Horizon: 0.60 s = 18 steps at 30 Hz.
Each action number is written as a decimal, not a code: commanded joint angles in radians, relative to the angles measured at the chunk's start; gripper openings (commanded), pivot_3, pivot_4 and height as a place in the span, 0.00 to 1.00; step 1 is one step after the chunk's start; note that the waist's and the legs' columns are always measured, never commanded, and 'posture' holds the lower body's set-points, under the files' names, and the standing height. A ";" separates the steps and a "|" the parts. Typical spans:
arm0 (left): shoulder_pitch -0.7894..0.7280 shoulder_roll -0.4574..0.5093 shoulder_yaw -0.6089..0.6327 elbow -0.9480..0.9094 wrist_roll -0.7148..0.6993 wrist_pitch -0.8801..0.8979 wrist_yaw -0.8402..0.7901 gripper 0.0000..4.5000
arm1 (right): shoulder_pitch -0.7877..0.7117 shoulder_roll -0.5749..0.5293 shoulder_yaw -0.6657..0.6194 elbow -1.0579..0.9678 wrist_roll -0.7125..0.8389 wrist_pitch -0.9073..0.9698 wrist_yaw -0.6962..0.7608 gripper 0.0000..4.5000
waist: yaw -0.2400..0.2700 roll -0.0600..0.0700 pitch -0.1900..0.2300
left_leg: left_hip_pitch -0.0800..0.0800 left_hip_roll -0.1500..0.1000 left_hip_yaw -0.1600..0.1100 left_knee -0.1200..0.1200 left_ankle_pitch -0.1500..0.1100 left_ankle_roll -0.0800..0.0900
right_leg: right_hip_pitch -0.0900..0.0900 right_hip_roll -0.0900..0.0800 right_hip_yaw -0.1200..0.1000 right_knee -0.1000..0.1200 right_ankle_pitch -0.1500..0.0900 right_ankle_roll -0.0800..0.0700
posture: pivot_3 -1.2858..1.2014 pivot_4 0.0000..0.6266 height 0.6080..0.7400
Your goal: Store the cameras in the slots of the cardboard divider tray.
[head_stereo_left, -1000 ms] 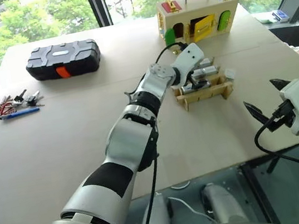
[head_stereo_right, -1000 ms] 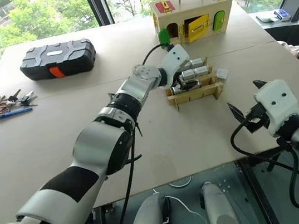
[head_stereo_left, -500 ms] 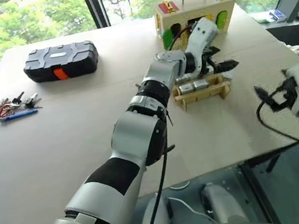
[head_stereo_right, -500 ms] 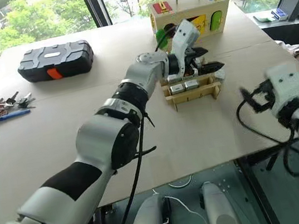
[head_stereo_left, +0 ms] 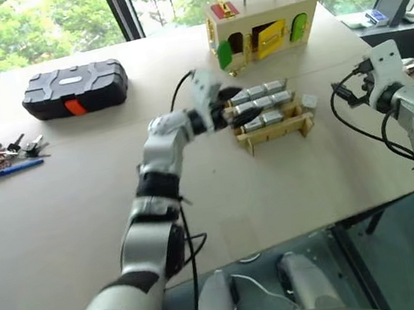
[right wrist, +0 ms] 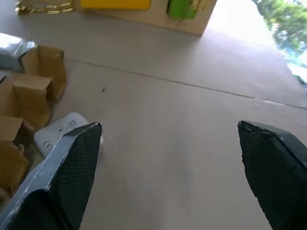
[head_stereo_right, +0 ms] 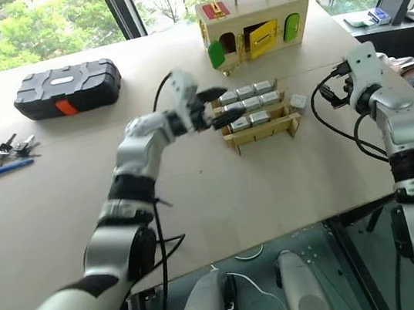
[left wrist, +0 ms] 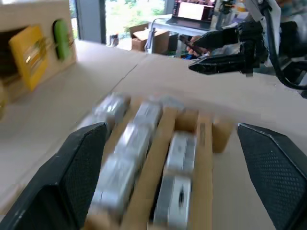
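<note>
My brown cardboard tray [head_stereo_left: 277, 126] holds boxy silver cameras [head_stereo_left: 259, 99] in its slots; one white camera [right wrist: 64, 130] lies outside on the tabletop [head_stereo_left: 65, 199]. Both my left hand [head_stereo_left: 229, 109] and right hand [head_stereo_right: 328, 94] gape empty.

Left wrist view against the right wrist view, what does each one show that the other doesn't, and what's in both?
Left wrist view: rows of cameras packed in slots, plus the open right gripper beyond them. Right wrist view: one loose camera lying on the table beside the cardboard. Shared: the cardboard tray, and the wooden box with its yellow and green doors.
</note>
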 commanded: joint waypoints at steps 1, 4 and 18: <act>0.050 0.039 0.014 -0.244 -0.070 0.128 0.042 0.99 | -0.061 -0.028 0.028 0.141 -0.022 -0.127 0.152 1.00 | 0.009 0.000 0.000 | 0.000 0.000 0.000 0.000 0.000 0.000 | 0.000 -0.001 0.000 0.000 0.000 0.000 | 0.52 0.24 1.00; 0.113 0.075 0.034 -0.372 -0.117 0.217 0.084 0.99 | -0.112 -0.039 0.052 0.258 -0.030 -0.181 0.288 1.00 | 0.012 0.000 0.000 | -0.001 -0.001 0.000 0.001 0.000 0.000 | 0.001 -0.002 0.000 -0.001 0.001 0.002 | 0.52 0.24 1.00; 0.322 0.216 0.092 -0.676 -0.274 0.360 0.179 0.99 | -0.292 0.027 0.094 0.566 -0.156 -0.351 0.271 1.00 | -0.022 0.000 0.000 | 0.003 0.000 0.001 0.002 0.001 -0.002 | 0.001 0.000 0.001 0.001 0.002 0.003 | 0.52 0.24 1.00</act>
